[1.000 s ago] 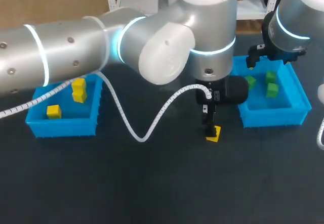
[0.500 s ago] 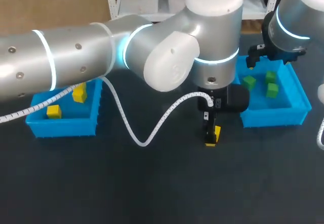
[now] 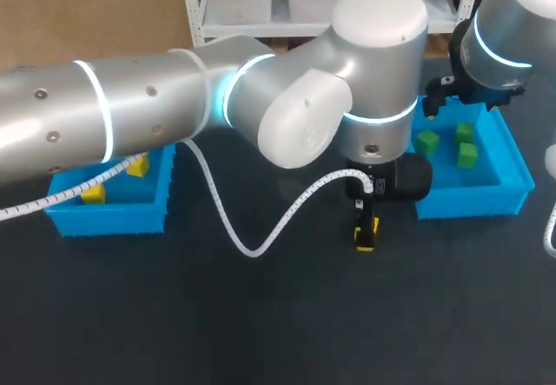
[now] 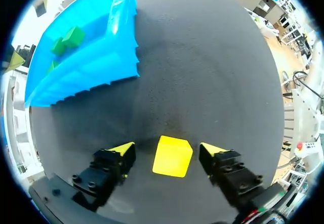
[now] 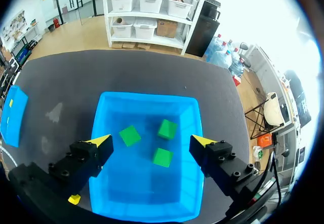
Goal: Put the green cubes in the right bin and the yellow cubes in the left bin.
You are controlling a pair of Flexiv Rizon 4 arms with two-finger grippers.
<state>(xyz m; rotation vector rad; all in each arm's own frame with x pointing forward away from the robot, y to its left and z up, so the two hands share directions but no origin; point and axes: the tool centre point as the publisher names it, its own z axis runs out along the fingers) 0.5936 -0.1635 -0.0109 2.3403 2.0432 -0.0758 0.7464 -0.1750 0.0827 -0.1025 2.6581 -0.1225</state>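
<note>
The left arm reaches across the black table point(image 3: 174, 315) from the left and ends near the right bin point(image 3: 473, 202). Its left gripper point(image 4: 169, 150) points down at the table just off that bin's front left corner. The fingers stand apart, with a loose yellow cube point(image 4: 172, 156) between the yellow tips. A thin strip of dark table shows on either side of the cube, so neither finger touches it and the gripper grasps nothing. The cube sits flat on the table, outside the right bin and close to its ribbed outer wall. In the head view the fingers hide most of the cube, so it is hard to tell how low the tips have come.

The right gripper point(image 5: 152, 142) hangs above the right bin with its fingers spread wide and nothing between them. Three green cubes point(image 5: 130, 135) point(image 5: 167, 129) point(image 5: 162, 157) lie apart from one another on the right bin's floor.

The left bin point(image 3: 109, 215) stands well away from the right bin, across the table. Two yellow cubes point(image 3: 93, 194) point(image 3: 137, 166) show inside it, partly hidden by the left arm.
</note>
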